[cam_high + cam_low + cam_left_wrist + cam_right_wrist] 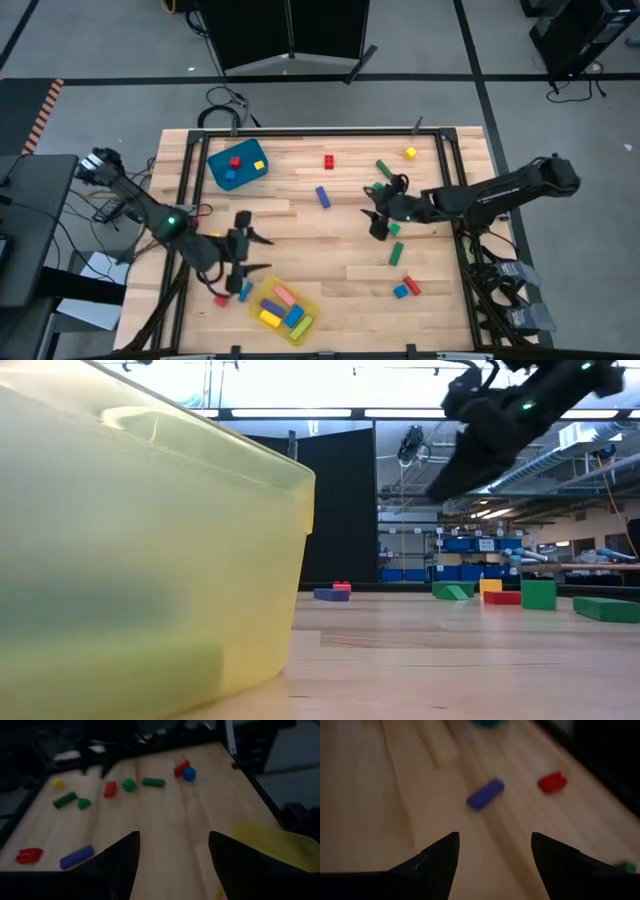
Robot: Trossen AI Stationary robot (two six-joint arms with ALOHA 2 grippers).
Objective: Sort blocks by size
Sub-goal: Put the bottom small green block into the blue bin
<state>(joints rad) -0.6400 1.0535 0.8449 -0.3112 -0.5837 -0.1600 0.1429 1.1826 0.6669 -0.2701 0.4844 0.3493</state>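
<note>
Blue bin (pixel 222 176) with three blocks (pixel 236 167); both arms' fingers (pixel 125 857) (pixel 442 857) spread, empty.

Coloured blocks (pixel 323 196) are lying scattered beyond the yellow tray (pixel 309 327), several bars (pixel 282 307) are sitting inside it, two just beside it

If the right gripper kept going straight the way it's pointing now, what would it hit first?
Probably the blue bar block: in the right wrist view it lies ahead of the open right gripper, nearly centred between the fingers. A red block sits off to one side. Depth is unclear, so it might pass above.
</note>
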